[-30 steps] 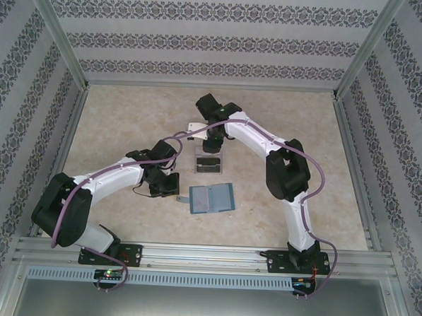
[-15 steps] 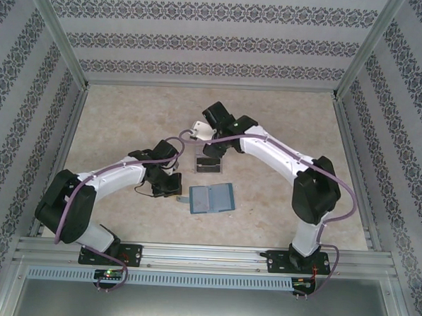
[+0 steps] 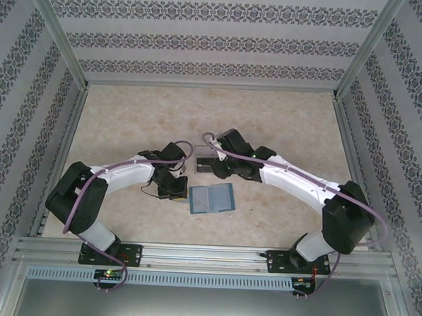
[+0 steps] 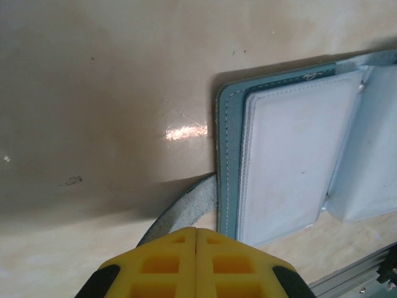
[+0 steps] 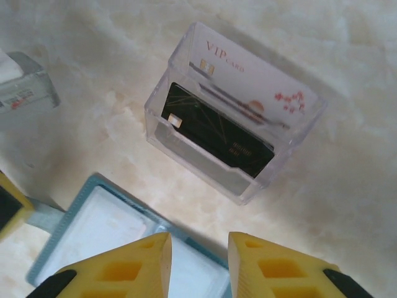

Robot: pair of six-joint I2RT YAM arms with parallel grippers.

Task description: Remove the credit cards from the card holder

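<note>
The credit cards (image 5: 217, 139) stood on edge inside a small clear box (image 5: 211, 174). One dark card was in front, and one white card with red letters was behind it. The clear box sat near the middle of the tabletop (image 3: 128, 118), just past the far side of the card holder (image 3: 210, 199). The two were close but did not touch.

The card holder was blue. It lay open and flat, with its two sides spread out. In the left wrist view its see-through pockets looked pale and flat. A thin grey strap (image 4: 180, 214) came out from the edge next to the left fingers (image 4: 180, 267) and ran down under their tips.

The left fingers were yellow and were pressed tight together. They sat low at the left edge of the card holder, right at the strap. I could not tell whether the strap was pinched between them or just lay under them.

The right fingers (image 5: 267, 270) were yellow too. They had a narrow gap between them and held nothing. They hung above the spot where the card holder and the clear box came close, and they pointed down at both.
</note>
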